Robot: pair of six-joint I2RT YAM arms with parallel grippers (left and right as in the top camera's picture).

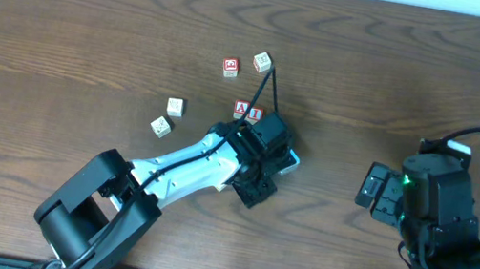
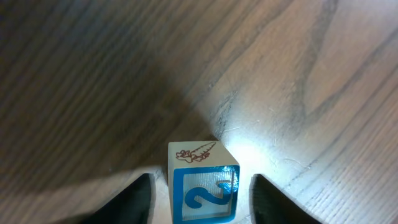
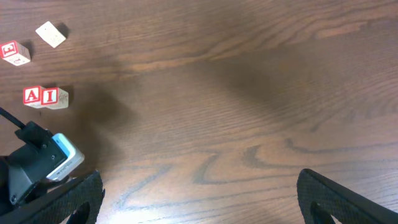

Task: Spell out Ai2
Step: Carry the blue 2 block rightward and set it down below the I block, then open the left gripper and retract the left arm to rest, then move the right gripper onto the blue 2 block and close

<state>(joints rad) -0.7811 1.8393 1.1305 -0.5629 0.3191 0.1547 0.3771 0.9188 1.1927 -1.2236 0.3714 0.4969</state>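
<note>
Between the left gripper (image 2: 202, 196) fingers sits the blue "2" block (image 2: 203, 190), held at five o'clock of the touching "A" block (image 1: 241, 110) and "I" block (image 1: 255, 113). Right gripper (image 3: 199, 199) spreads wide over the table (image 3: 249, 93).

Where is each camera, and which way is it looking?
Overhead: above the table, looking straight down; shows both arms.
Left wrist: on the left arm, looking down at the 2 block between the left gripper fingers.
Right wrist: on the right arm, looking down at the table; right gripper fingertips frame the bottom.
Shared: the A block and I block appear overhead and in the right wrist view.
</note>
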